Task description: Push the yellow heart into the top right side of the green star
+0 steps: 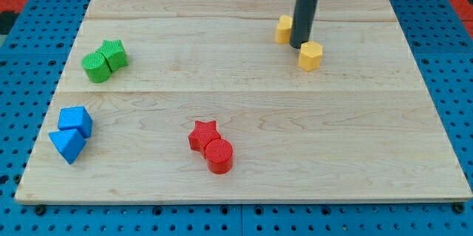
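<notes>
My rod comes down from the view's top and my tip (298, 46) rests on the wooden board (340, 147) in the upper right. It stands between two yellow blocks. One yellow block (284, 28), likely the heart, is just left of the rod and partly hidden by it. A yellow hexagon (310, 55) lies just right of and below the tip, close to touching. The green star (114, 53) is far off at the view's left, touching a green round block (96, 67).
A red star (203, 135) and a red cylinder (219, 155) touch each other at the lower middle. A blue cube (75, 120) and a blue triangle (67, 146) sit at the lower left. A blue pegboard surrounds the board.
</notes>
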